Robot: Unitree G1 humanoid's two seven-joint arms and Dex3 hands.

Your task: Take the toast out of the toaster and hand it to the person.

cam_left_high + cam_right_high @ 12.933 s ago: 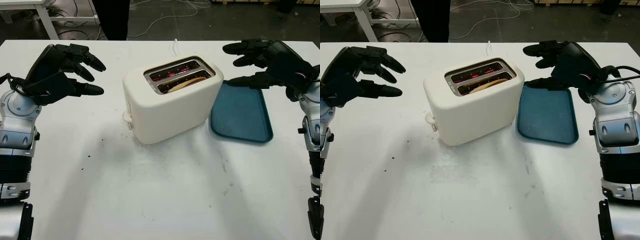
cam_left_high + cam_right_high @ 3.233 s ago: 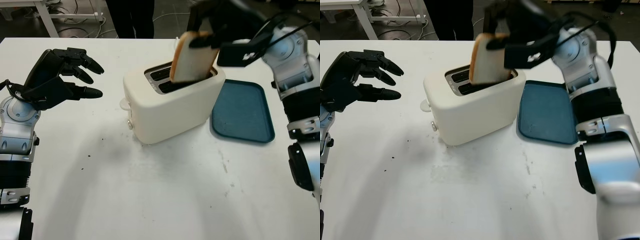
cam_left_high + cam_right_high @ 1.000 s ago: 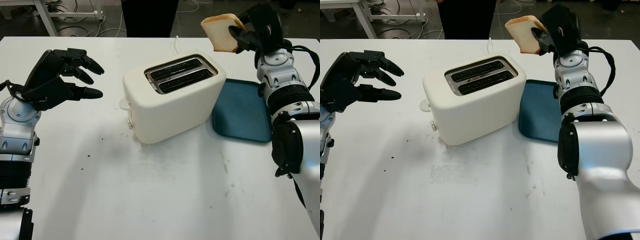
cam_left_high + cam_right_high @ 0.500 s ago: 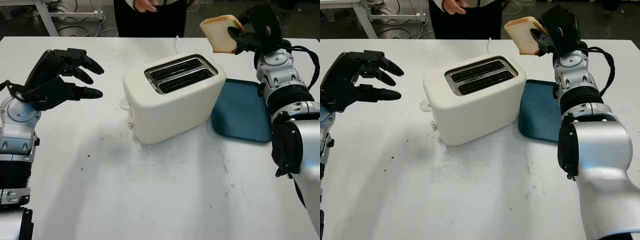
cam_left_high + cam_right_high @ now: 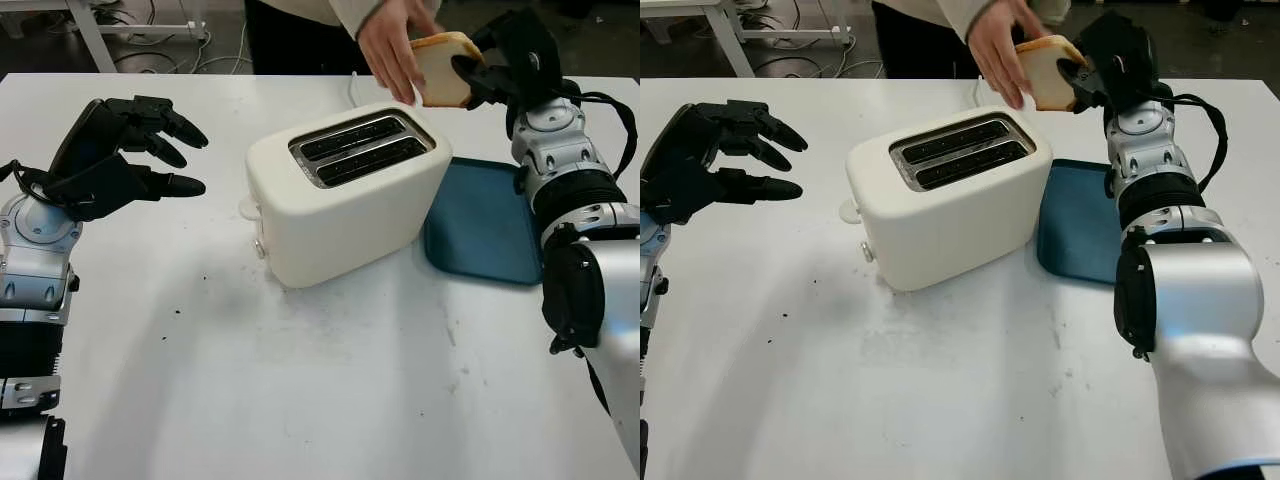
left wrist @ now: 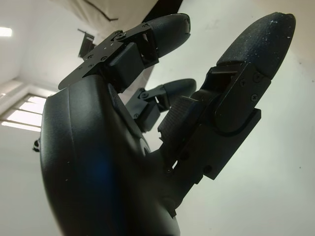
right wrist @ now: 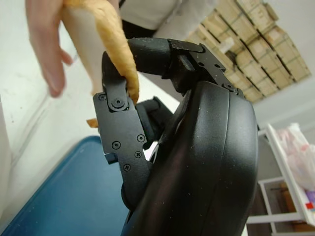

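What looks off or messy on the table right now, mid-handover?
Nothing serious. Dark crumbs speckle the white table in front of the toaster, which sits askew to the table edge. The right hand holds the toast where the person's hand reaches it; the left hand is open.

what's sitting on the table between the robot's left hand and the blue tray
The cream two-slot toaster stands between the open left hand and the blue tray, as the left eye view shows.

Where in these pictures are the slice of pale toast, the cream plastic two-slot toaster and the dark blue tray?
slice of pale toast (image 5: 444, 72), left eye view, its flat face.
cream plastic two-slot toaster (image 5: 340, 225), left eye view, front wall.
dark blue tray (image 5: 1080, 235), right eye view, bare floor.
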